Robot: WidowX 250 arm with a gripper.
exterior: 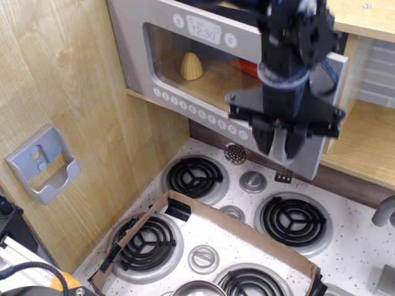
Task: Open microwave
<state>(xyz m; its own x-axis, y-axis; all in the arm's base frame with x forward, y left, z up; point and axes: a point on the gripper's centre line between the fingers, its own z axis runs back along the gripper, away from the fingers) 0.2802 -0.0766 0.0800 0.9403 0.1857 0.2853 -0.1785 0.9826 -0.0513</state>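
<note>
The grey microwave [133,43] hangs at the top of the view, above the stove. Its wide window door has a clock panel [204,29] and a row of round white buttons [197,111]. The door stands partly swung out on its right side, away from the cabinet. My black gripper [279,140] hangs at the door's right end, its two fingers closed around the silver loop handle [284,145]. A yellow cone-shaped toy [192,66] shows inside through the window.
A toy stove with black coil burners [194,174] lies below, with a brown cardboard frame [247,231] across it. A grey wall bracket [44,163] sits on the wooden left wall. A small strainer [234,152] and spatula [284,176] hang under the microwave. A wooden shelf [364,142] is at right.
</note>
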